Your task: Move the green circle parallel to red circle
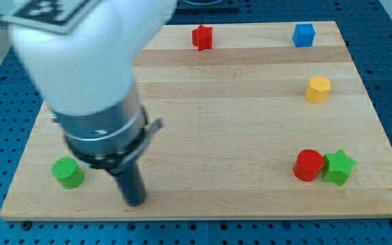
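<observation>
- We carry no pincer on this arm, so there is nothing to be released or clenched; we end in a straight dark rod, and my tip [135, 201] rests on the table [203, 129] near its bottom-left corner, holding nothing.
- The green circle [68, 172] lies just to the view's left of my tip, slightly higher in the view; a narrow strip of bare wood shows between them, so they appear apart and not touching.
- The red circle [308, 165] sits far off toward the view's right, at roughly the same height in the view as the green circle, well apart from my tip.
- A green star [339, 167] stands right against the red circle on its right side, seemingly touching it.
- A yellow hexagon-like block [318, 89] lies above that pair, near the table's right edge.
- A blue cube [304, 35] and a red star-like block [202, 37] sit along the table's top edge, the blue one further to the view's right.
- A black-and-white patterned tag shows at the view's top-left on our white arm housing; it is blurred, and we can read no writing on it.
</observation>
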